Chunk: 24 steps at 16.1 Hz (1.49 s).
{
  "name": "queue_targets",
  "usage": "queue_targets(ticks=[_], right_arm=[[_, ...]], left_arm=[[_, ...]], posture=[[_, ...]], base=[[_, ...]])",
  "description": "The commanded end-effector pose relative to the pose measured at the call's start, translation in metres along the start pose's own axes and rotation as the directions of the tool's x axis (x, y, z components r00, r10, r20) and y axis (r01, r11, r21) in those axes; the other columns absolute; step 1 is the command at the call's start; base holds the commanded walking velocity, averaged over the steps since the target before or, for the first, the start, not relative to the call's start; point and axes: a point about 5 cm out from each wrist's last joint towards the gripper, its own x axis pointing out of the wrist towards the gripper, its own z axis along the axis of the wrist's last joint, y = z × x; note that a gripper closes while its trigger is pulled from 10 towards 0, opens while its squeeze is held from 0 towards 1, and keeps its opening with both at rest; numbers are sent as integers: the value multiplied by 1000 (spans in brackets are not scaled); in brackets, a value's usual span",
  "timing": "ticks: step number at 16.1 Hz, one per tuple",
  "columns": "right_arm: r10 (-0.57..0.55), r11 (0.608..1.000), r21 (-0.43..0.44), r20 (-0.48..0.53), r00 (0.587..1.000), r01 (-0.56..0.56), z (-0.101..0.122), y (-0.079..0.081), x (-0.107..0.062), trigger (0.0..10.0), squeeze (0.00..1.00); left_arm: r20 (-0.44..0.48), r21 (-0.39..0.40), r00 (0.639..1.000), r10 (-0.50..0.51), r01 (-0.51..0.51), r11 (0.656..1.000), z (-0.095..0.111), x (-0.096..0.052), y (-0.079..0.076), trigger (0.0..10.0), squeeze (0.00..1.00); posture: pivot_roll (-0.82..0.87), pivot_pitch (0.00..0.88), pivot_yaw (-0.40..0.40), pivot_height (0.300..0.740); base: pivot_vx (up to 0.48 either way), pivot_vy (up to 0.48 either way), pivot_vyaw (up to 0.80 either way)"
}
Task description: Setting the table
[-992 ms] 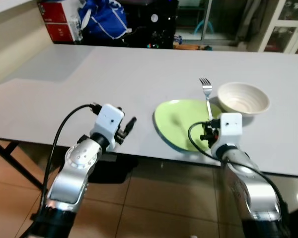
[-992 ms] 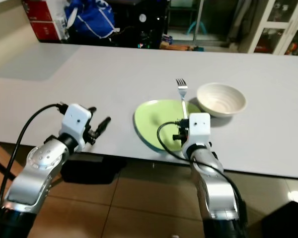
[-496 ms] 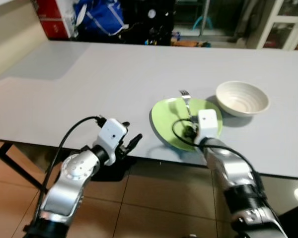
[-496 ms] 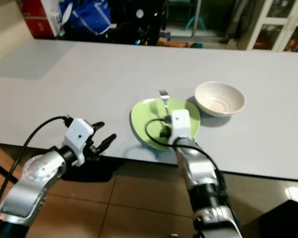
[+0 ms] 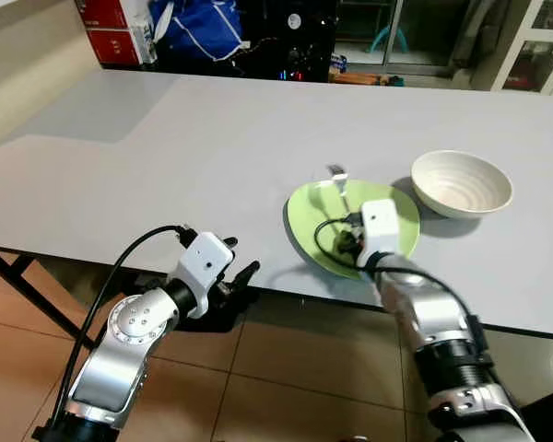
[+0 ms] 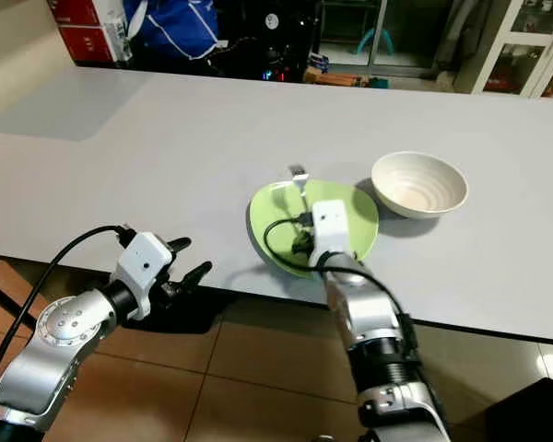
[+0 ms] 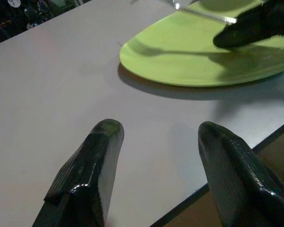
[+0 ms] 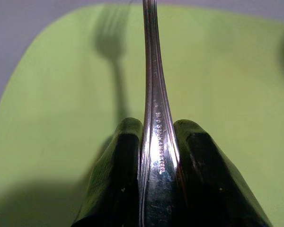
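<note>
We see a long pale grey surface (image 5: 212,129) with a lime-green plate (image 5: 318,230) near its front edge and a white ribbed bowl (image 5: 461,182) just beside the plate, on its right and a little farther back.

Our right gripper (image 8: 156,156) is over the plate, its two black fingers (image 8: 118,175) closed on the handle of a silver fork (image 8: 154,94). The fork is pinched between them by its lower handle and points away from us, its tines (image 5: 335,171) reaching past the plate's far rim. In the right wrist view the fork's shadow falls on the green plate below it, so the fork seems lifted clear of the plate.

Our left gripper (image 7: 156,156) is at the front edge of the surface, left of the plate and apart from it. Its two black fingers (image 7: 94,161) are spread wide with nothing between them, pointing toward the plate across bare grey surface.

Beyond the far side of the surface we make out red boxes (image 5: 111,28) and a blue bag (image 5: 198,23).
</note>
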Motion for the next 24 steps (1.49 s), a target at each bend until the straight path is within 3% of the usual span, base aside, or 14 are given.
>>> queue_targets(ticks=[1, 8, 19, 20, 21, 23, 24], right_arm=[[-26, 999, 24, 17, 1000, 26, 6, -7, -8, 10000, 0], [-115, 992, 40, -88, 989, 119, -7, -21, -37, 10000, 0], [-164, 976, 115, -159, 974, 183, -8, -26, -30, 10000, 0], [-160, 977, 119, -162, 974, 180, -7, -26, -30, 10000, 59], [-160, 976, 119, -164, 973, 180, -7, -26, -29, 10000, 557], [-159, 977, 111, -171, 972, 180, -7, -27, -28, 10000, 604], [-157, 979, 98, -180, 971, 177, -7, -26, -27, 10000, 404]], left_arm=[[36, 28, 999, -10, 9, 1000, 10, 2, 0, 10000, 0], [58, -5, 994, -96, 97, 995, 14, 4, -10, 10000, 0], [46, 0, 984, -170, 170, 985, 15, 3, -16, 10000, 0], [45, 1, 984, -170, 170, 985, 15, 3, -16, 10000, 0], [44, 1, 984, -170, 171, 985, 15, 2, -16, 10000, 0], [42, 3, 984, -173, 173, 985, 14, 2, -16, 10000, 0], [40, 4, 984, -173, 173, 985, 14, 2, -16, 10000, 0]], posture=[[-23, 25, 56, 740], [-32, 19, 60, 740], [-26, 15, 61, 740], [-26, 15, 61, 740], [-26, 15, 61, 740], [-27, 17, 61, 740], [-27, 17, 61, 740]], base=[[0, 0, 0], [0, 0, 0], [0, 0, 0], [0, 0, 0], [0, 0, 0], [0, 0, 0], [0, 0, 0]])
